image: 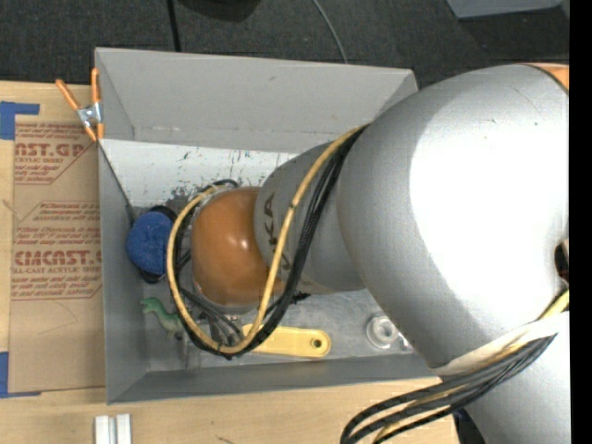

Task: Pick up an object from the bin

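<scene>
A blue rounded lump [148,243] lies at the left side of the bin, close to the left wall. Below it, near the front left corner, sits a small green thing [157,311]. A flat yellow handle-shaped piece with a hole at its end [296,342] rests along the front wall. To its right is a small clear, round, cap-like thing [379,329].
The arm comes in from the right and covers most of the bin. Its orange dome and looping yellow and black cables hang over the bin's left middle, right beside the blue lump. Bare floor shows at the back left.
</scene>
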You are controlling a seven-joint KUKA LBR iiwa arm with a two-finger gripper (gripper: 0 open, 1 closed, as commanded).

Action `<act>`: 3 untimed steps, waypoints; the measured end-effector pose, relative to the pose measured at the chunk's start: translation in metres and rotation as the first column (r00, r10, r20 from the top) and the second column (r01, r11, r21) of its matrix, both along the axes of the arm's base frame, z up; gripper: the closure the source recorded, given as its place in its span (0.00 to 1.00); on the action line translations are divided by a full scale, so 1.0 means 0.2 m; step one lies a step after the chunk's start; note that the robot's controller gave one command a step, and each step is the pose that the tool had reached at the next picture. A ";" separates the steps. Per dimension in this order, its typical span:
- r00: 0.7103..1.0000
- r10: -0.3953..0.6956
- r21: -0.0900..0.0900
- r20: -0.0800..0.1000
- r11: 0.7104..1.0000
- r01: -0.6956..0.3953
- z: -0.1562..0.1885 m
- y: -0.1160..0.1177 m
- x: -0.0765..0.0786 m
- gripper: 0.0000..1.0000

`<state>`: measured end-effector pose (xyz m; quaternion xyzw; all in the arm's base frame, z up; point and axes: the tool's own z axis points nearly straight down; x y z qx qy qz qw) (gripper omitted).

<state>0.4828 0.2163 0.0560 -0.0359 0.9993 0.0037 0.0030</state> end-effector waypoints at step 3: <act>1.000 -0.006 -0.002 -0.005 1.000 0.006 0.06 0.00 -0.01 1.00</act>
